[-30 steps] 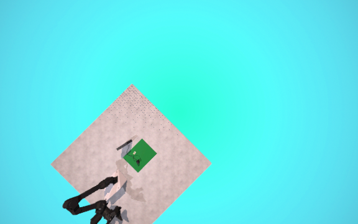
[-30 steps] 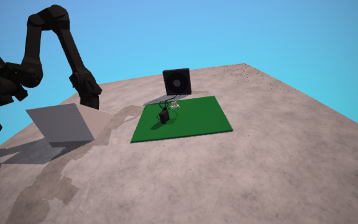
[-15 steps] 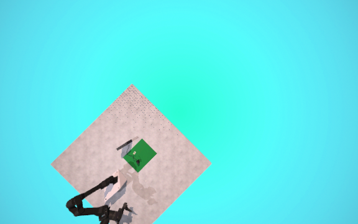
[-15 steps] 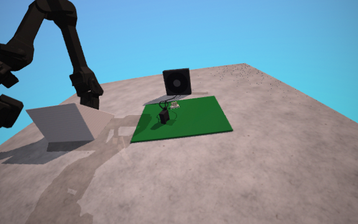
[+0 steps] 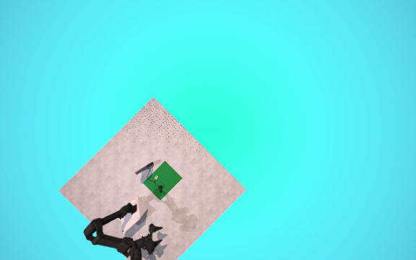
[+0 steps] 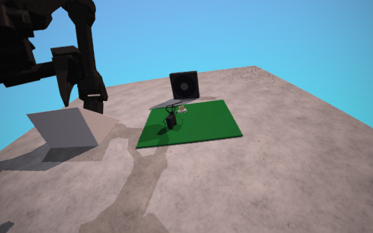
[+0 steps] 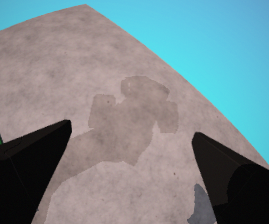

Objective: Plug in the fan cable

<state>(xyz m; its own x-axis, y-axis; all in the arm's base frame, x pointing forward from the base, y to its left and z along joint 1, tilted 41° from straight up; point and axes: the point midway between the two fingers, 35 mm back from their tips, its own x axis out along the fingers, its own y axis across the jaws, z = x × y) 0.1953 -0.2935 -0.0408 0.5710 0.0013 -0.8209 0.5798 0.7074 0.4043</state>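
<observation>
Green against the mottled grey-pink table (image 6: 271,155), the board (image 6: 206,124) is laid flat near the table's middle, and a black square fan (image 6: 184,85) is stood upright just past its far edge. A thin black cable (image 6: 171,108) is seen looping from the fan's foot onto the board, ending at a small dark plug (image 6: 171,121) that is propped on the green surface, close beside the pale four-pin fan header (image 6: 182,109) but not seated on it. The gripper (image 7: 132,163) is held spread wide with nothing between its two dark pointed fingers; through the gap only table surface and the arm's shadow are shown in the wrist view (a sliver of green is caught at the left edge). The gripper is kept well apart from the plug and the board, high over the table's near corner, as is made plain in the top view (image 5: 155,235). A pale slanted block (image 6: 65,127) is set on the table at the arm's foot, and the black arm (image 6: 86,65) is bent above it.
</observation>
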